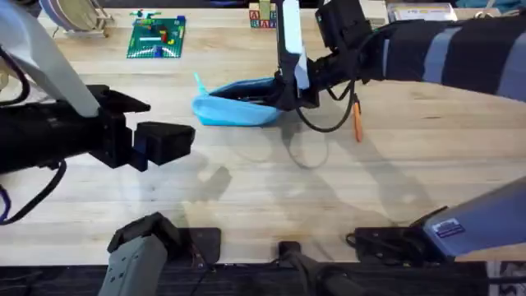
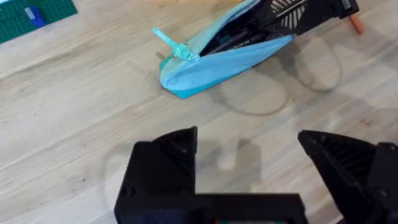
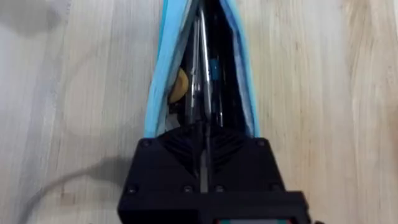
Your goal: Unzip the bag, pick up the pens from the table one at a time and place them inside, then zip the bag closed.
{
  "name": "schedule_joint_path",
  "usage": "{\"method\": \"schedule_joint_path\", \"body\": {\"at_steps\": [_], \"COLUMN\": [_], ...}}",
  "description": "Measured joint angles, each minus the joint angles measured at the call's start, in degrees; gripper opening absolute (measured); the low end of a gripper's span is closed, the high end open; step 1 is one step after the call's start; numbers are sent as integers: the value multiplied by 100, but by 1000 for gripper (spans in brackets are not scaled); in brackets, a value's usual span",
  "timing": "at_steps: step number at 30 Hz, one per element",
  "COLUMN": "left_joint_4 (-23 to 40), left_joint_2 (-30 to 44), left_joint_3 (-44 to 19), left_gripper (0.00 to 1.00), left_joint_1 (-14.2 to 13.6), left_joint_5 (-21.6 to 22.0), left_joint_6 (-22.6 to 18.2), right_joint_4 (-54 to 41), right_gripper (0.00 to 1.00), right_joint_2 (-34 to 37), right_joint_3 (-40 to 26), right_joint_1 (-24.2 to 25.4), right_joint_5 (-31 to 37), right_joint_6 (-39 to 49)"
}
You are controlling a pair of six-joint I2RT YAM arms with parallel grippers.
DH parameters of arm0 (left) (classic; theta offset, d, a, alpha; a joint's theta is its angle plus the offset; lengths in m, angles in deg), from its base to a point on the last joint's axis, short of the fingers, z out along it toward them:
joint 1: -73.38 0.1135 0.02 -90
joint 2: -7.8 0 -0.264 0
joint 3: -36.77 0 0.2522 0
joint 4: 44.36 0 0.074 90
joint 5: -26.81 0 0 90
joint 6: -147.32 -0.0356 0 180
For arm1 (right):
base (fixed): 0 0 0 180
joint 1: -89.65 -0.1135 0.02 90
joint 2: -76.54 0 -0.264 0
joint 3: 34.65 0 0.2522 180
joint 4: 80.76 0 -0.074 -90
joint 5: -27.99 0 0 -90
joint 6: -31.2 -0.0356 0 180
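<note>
Wood table [image 1: 246, 197], unzipped bag [image 1: 234, 111]

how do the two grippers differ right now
The left gripper hangs over bare table with its fingers wide apart and nothing between them; the right gripper has its fingers closed together at the open mouth of the bag. The left sits away from the bag, the right is at it. Both have black fingers.

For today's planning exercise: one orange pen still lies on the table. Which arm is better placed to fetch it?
Right, probably. Its end effector is at the open bag, close to the orange pen; the left end effector hovers farther off.
</note>
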Motion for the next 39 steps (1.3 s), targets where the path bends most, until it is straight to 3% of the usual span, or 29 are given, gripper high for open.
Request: {"method": "schedule_joint_path", "body": {"at_steps": [3,8,9,17,22,29,39], "left_joint_4": [-17,-17,-17,-20,-50,-120,-175], "left_joint_2": [0,0,0,0,0,0,0], "left_joint_3": [0,0,0,0,0,0,0], "left_gripper": [993,993,993,993,993,993,992], "left_joint_1": [0,0,0,0,0,0,0], "left_joint_5": [0,0,0,0,0,0,0], "left_joint_6": [0,0,0,0,0,2,17], "right_joint_4": [6,44,49,44,-17,-132,-1337], "right_gripper": [210,903,972,996,998,997,997], "right_joint_2": [0,-1,-2,-7,-330,-1498,-2557], "right_joint_3": [0,-3,-10,-22,-22,-22,-22], "right_joint_1": [-9,-7,-9,-9,-9,-14,-14], "right_joint_5": [0,2,0,2,210,1430,3324], "right_joint_6": [-1,3,26,-9,-484,-1864,-3896]}}
